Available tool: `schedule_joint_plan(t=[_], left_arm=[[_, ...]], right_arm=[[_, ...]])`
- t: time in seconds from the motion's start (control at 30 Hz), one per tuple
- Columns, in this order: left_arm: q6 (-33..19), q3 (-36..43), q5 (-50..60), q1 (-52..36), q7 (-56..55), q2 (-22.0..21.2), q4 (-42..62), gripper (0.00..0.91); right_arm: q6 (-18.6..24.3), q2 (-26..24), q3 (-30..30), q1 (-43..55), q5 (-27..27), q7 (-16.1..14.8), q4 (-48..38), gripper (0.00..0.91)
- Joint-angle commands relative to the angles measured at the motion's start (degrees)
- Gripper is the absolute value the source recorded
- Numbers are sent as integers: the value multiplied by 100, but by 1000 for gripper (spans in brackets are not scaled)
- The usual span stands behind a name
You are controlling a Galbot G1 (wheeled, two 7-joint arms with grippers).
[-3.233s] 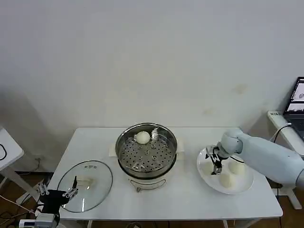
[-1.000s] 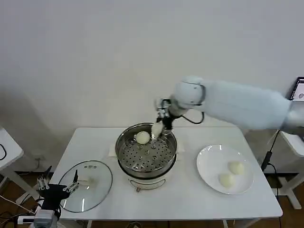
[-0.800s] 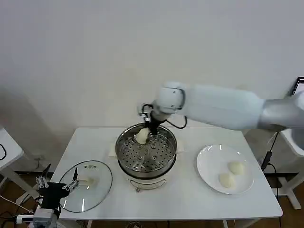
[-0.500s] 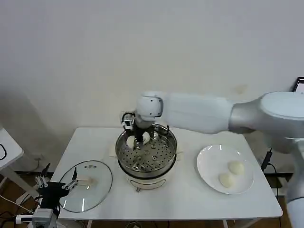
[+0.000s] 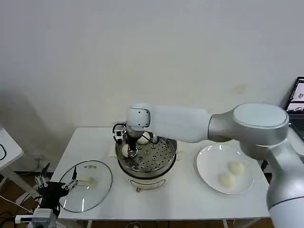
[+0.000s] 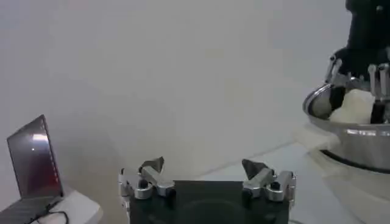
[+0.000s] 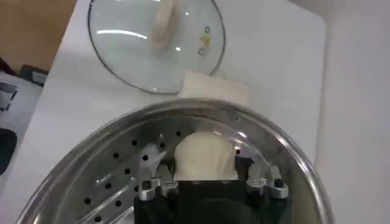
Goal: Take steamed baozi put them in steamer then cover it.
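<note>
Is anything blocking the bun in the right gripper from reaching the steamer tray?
Nothing visible does. The right gripper holds a baozi inside the steamer, just above the perforated tray. The other baozi sits farther back, and the glass lid lies aside on the table.

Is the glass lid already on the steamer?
No, the glass lid lies flat on the table to the left of the open steamer.

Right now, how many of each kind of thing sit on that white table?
Buns: 4, two on the plate, two in the steamer, one of them in the right gripper.
Steamer: 1
Plate: 1
Glass lid: 1
Total: 7
</note>
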Motion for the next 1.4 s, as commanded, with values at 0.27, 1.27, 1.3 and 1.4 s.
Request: schedule_joint_plan(t=[0.27, 1.27, 1.3, 1.4], left_arm=[[-15, -4, 17, 25, -6, -16, -3, 907], [22, 35, -16, 8, 32, 88, 63, 907], [22, 34, -16, 9, 33, 99, 67, 907], [18, 24, -16, 28, 28, 113, 80, 907]], right_arm=[[37, 188, 70, -208, -284, 75, -378, 655], [935, -3819, -64, 1803, -956, -1196, 2629, 907], [1097, -4067, -67, 1808, -1193, -1303, 2683, 907], [1440, -4702, -55, 1715, -1658, -1472, 2865, 907]])
